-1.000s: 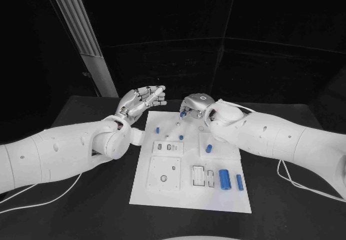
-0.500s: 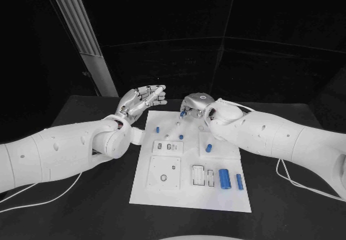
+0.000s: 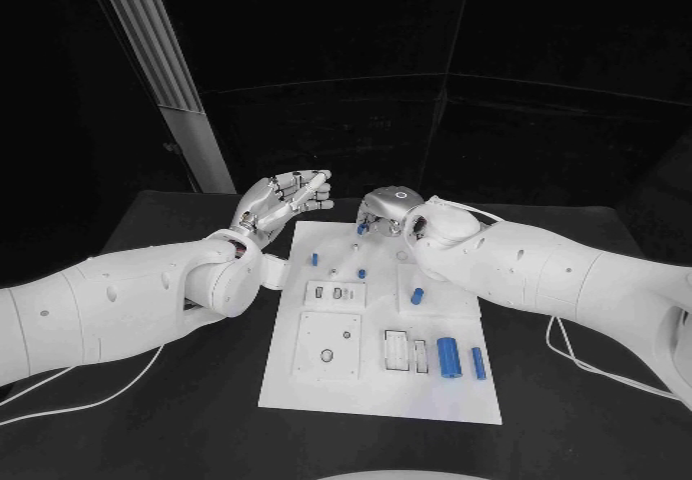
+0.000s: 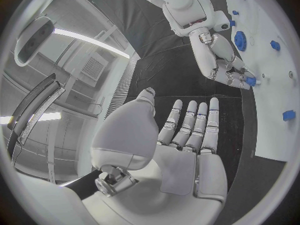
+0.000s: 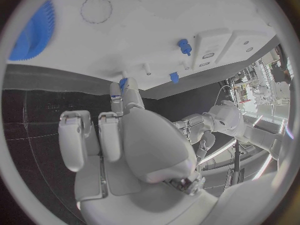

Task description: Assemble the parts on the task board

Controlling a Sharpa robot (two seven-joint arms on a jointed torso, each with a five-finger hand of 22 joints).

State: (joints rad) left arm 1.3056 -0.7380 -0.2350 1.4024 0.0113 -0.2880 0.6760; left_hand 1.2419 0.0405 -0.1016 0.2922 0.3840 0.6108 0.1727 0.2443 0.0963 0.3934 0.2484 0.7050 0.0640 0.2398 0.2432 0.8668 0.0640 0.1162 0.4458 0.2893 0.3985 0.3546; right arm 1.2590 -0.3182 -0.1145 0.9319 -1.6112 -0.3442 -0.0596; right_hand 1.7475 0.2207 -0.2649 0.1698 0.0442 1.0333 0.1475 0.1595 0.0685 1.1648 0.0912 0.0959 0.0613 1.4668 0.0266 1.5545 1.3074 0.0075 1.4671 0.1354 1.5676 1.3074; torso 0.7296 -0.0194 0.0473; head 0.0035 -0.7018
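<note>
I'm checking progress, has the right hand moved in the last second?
Barely. The right hand, pinching a small blue part, has edged slightly to the left, toward the left hand.

You get a dim room in the head view: the walls and the bench [image 3: 159, 420] go almost black, while the white task board [image 3: 382, 390] and both arms stand out brightly and sharply. A pale light strip [image 3: 166, 80] glows at far left. In the left wrist view, ceiling lights [image 4: 87, 40] glare and straight edges bow hard toward the rim. In the right wrist view, a big blue part [image 5: 31, 30] near the rim is smeared and soft.
</note>
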